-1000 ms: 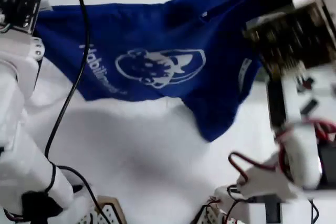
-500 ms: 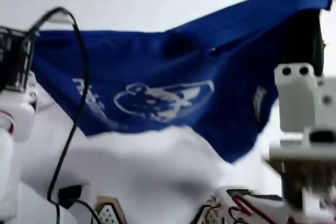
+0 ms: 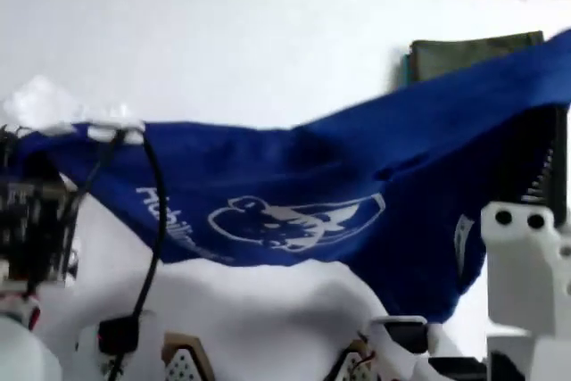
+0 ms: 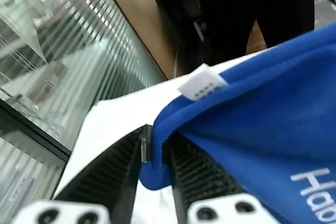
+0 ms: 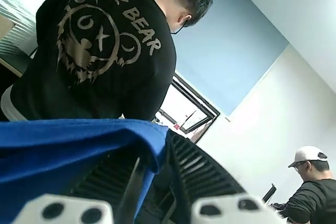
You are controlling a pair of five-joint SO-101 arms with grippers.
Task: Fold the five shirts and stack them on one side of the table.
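A blue shirt [image 3: 294,194] with a white print hangs stretched between both arms above the white table [image 3: 223,51]. My left gripper [image 4: 155,148] is shut on one corner of the blue shirt [image 4: 262,124], near its white tag [image 4: 202,85]; in the high view that corner sits at the left [image 3: 36,144]. My right gripper [image 5: 152,163] is shut on the opposite edge of the blue shirt [image 5: 63,145], lifted at the right side of the high view [image 3: 544,69]. A folded dark green shirt [image 3: 468,55] lies flat at the far right of the table.
Cables [image 3: 147,220] and arm bases [image 3: 526,292] crowd the near edge of the table. Bare white tabletop stretches across the far left and middle.
Both arms have lifted the blue shirt and drawn it toward the near edge, so it hangs lower in the high view. The folded dark green shirt has come out from behind it.
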